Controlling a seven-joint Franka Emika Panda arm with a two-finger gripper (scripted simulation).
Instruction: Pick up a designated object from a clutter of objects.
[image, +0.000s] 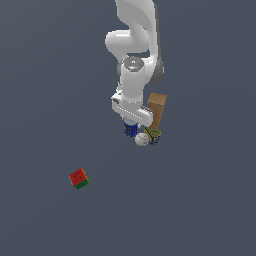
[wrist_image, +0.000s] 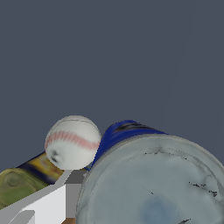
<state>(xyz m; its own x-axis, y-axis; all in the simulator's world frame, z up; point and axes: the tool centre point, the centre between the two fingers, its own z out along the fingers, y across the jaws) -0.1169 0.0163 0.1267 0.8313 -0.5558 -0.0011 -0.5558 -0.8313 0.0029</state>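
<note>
Although the gripper (image: 131, 120) sits low over the blue can (image: 130, 129), neither view shows the fingertips plainly enough to say whether the jaws are spread or pressed onto the can, so their state cannot be told. In the wrist view one white finger (wrist_image: 37, 205) shows beside the can's silver-grey lid (wrist_image: 153, 183), apparently close against the can's side, though contact cannot be confirmed.

From the exterior view the can stands directly under the hand, its top partly hidden by the gripper body. Just beside it, toward that view's right, lie the white baseball (image: 142, 139) and the yellow-green tin (image: 153, 135), with the tall brown box (image: 156, 110) upright behind them. Well apart on the grey floor (image: 200, 200) (toward that view's lower left) sits the red-green cube (image: 78, 178).

Only the wrist view shows the lid's scuffed face filling the near field, the can's blue wall (wrist_image: 116, 135) touching or nearly touching the baseball (wrist_image: 72, 142), and the tin (wrist_image: 22, 181) beside the ball.
</note>
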